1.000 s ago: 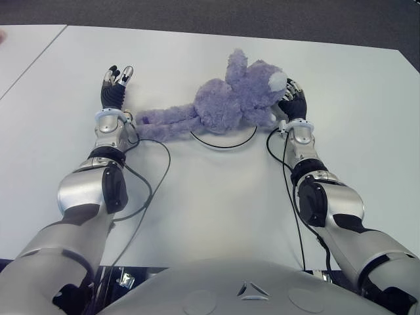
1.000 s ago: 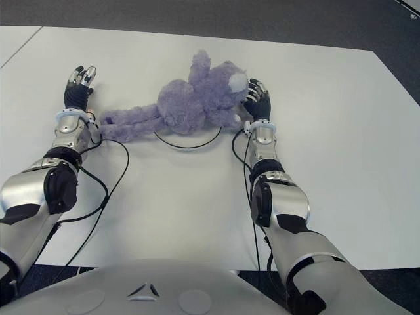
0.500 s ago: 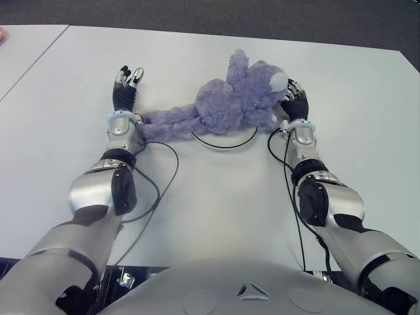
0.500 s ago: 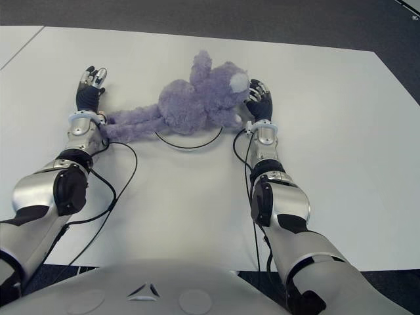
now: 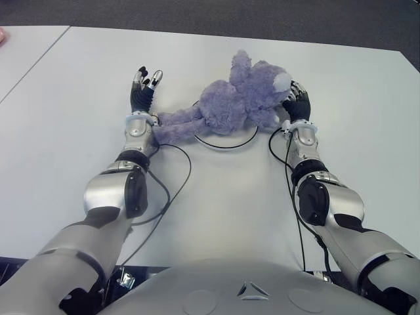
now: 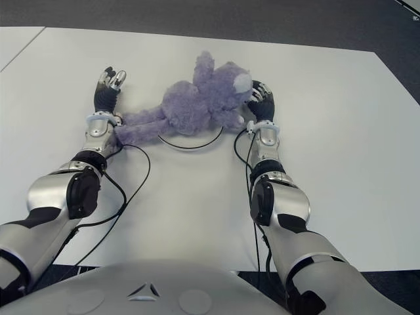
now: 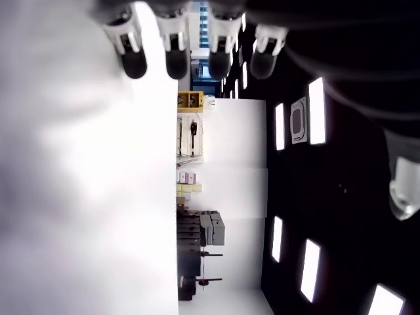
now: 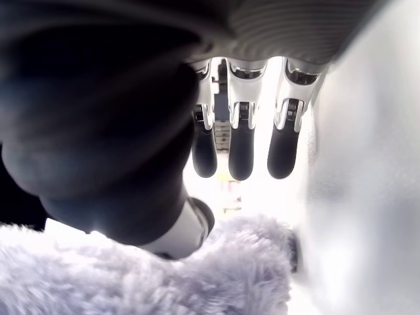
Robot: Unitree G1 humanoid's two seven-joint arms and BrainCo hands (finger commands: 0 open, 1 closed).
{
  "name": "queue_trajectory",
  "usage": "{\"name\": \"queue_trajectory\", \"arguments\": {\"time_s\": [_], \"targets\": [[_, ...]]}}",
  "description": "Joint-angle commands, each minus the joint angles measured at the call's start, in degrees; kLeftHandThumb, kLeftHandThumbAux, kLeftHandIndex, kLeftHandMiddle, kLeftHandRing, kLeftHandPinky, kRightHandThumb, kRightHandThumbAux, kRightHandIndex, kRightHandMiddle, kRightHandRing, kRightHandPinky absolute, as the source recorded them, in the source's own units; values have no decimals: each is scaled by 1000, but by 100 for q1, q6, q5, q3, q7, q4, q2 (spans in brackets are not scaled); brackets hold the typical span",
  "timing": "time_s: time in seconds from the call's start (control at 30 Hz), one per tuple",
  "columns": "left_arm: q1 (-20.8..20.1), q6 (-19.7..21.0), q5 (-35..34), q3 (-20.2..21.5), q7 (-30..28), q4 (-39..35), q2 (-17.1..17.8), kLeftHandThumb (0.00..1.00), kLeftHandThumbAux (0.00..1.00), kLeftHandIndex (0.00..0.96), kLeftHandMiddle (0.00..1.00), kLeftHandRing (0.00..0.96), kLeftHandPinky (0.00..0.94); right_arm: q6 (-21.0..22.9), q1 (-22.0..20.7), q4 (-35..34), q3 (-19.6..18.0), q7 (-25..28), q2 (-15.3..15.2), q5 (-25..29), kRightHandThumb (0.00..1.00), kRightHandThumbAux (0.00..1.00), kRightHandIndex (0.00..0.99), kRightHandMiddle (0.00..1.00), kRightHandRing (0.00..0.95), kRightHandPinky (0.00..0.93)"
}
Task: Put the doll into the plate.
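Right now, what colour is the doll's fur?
The doll has lavender-purple fur with a pale patch on its head; it shows best in the left eye view.

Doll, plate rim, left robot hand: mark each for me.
doll [image 5: 230, 105], left eye view, on its torso.
plate rim [image 5: 226, 146], left eye view, near edge.
left robot hand [image 5: 142, 98], left eye view, on its back.

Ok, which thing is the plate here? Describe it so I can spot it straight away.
On the white table, look between the robot's two hands at the purple plush doll. The plate lies mostly hidden under the doll's body: only a thin dark curved rim shows at the doll's near edge, an even arc unlike the loose wrist cables.
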Motion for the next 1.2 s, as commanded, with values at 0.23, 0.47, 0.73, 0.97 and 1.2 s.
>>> {"name": "queue_trajectory", "arguments": {"time_s": [0.23,0.47,0.73,0.97,1.2], "targets": [[995,38,96,-112,169,290,-619,0,410,0,0,0,16,510,1214,708,-208,140,432,228,404,938,260,210,221,279],[1182,108,68,-88,67,299,-680,0,401,0,0,0,15,493,1227,706,-248,189,439,240,359,939,261,208,220,282],[1346,247,74,-107,-23,301,-713,0,408,0,0,0,10,449,1252,701,-268,196,449,251,324,936,261,205,217,281],[1451,385,115,-190,-60,316,-729,0,419,0,1,0,14,413,1275,699,-274,189,458,261,305,936,257,203,212,268],[1470,417,90,-235,-119,319,-726,0,434,0,7,7,33,415,1292,703,-264,168,466,270,296,943,257,200,207,264]]}}
